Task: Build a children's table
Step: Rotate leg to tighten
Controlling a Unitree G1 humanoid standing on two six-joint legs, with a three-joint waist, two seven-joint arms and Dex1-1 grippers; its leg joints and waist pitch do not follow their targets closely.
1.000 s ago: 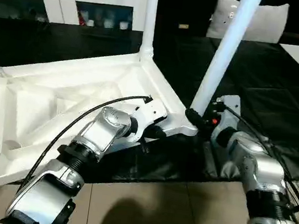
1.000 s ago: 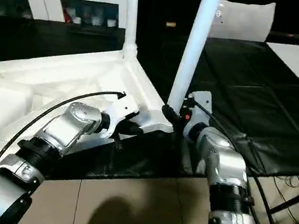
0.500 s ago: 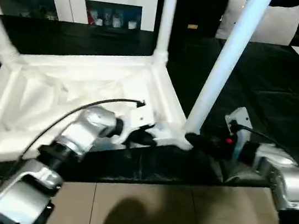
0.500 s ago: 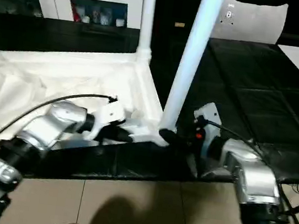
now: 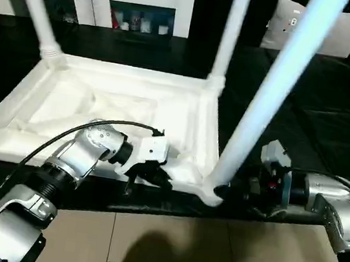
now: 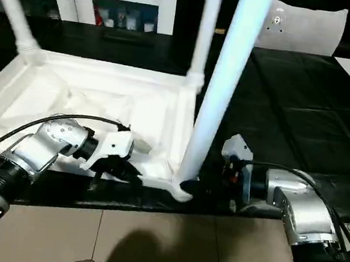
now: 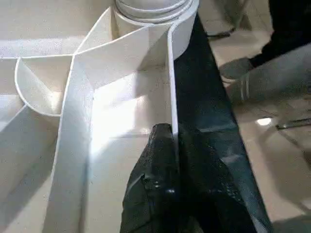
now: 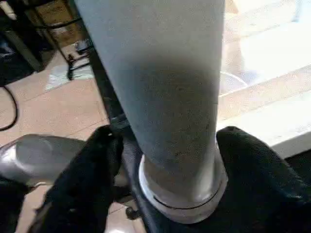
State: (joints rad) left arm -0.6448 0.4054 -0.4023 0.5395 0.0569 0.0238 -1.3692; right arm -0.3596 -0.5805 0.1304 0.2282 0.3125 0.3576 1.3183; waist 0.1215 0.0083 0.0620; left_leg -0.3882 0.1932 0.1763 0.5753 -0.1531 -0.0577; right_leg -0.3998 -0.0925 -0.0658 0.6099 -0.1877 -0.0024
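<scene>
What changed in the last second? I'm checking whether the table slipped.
The tabletop swung clockwise and now lies square to the robot. The left gripper stayed clamped on its near rim, the right gripper at the base of the near leg.

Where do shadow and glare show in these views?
Left eye view: dark shadow on the tiled floor. Left wrist view: the table's ribbed underside glares white. Right wrist view: the leg is shaded on its near side.
</scene>
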